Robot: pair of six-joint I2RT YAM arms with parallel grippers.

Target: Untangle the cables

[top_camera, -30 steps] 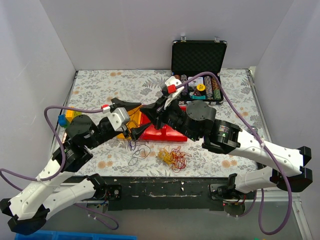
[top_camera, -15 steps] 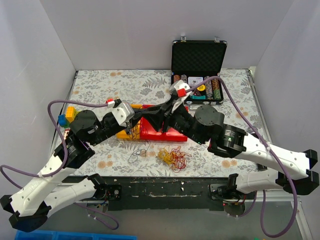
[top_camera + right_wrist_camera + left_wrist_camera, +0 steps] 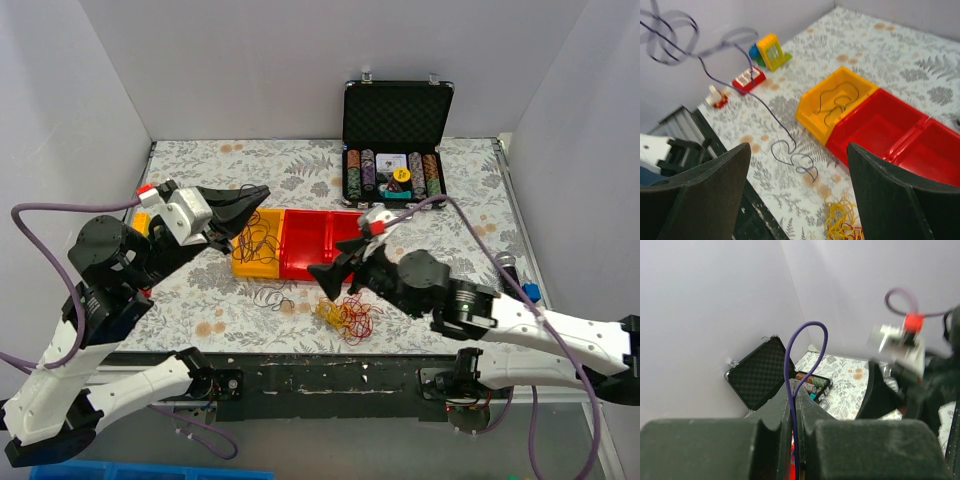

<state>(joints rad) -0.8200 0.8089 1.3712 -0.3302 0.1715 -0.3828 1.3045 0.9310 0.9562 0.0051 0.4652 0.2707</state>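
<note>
We start w/ the floral surface [image 3: 200, 165], which carries everything. Over it reach the left arm [image 3: 100, 290], raised high on the left side, and the right arm [image 3: 520, 320], low across the front.

At the back stands an open black case [image 3: 397, 115] w/ rows of chips [image 3: 390, 170] in its lower half. Mid-surface sit a red bin [image 3: 305, 240] and, touching its left side, a yellow bin [image 3: 250, 268].

The left fingers [image 3: 240, 203] point about level toward the back right, high above the surface. In the left wrist view they're clenched on a purple cable [image 3: 792, 430], which passes through the narrow slot between them and curls into a loop beyond the tips. In the right wrist view we follow a thin purple strand slanting down from upper left to the surface, where it ends in loose loops in front of the yellow bin (near it, not touching, as far as we can tell).

The right fingers [image 3: 330, 278] are spread wide w/ nothing between them. They hover at the red bin's front edge, just beside the yellow-and-red tangle [image 3: 347, 315], a small snarl lying near the front of the surface.

A thin dark cable [image 3: 258, 240] lies coiled inside the yellow bin. Far left sit a few small toy blocks [image 3: 767, 50].
</note>
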